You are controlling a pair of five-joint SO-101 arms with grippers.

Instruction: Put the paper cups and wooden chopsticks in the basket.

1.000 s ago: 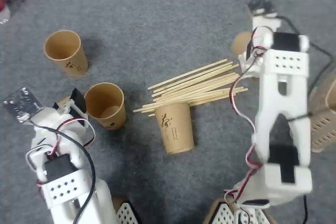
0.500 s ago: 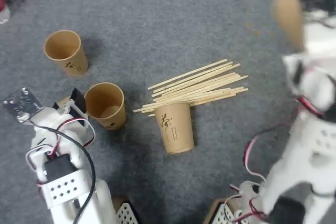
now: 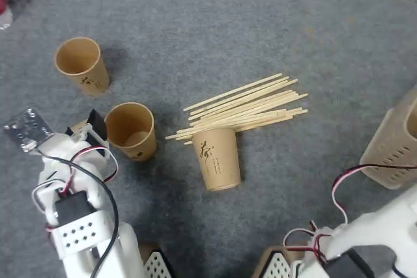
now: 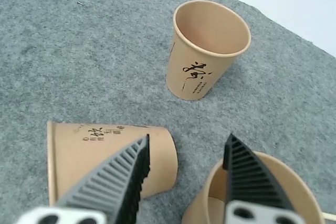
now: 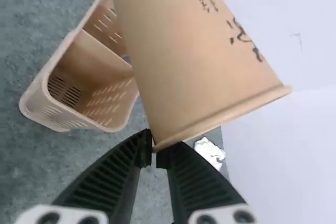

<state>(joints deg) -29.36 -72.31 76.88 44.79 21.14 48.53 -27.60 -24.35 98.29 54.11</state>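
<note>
Our right gripper [image 5: 154,149] pinches 1 paper cup [image 5: 194,56] by its rim, close by the basket [image 5: 63,103]. We judge it light, thin-walled, easily crushed, so rim holds suit. Our left gripper [image 4: 185,163] hangs spread above a fallen cup [image 4: 73,145].

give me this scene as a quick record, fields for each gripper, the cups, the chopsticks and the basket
right gripper: fingers shut on the rim of a held paper cup
basket: right next to the held paper cup, which is not yet inside
left gripper: open, above the gap between a lying cup and an upright cup
other cups: far upright cup; fourth cup against the near side of the chopstick pile
wooden chopsticks: loose pile on the grey mat
</note>
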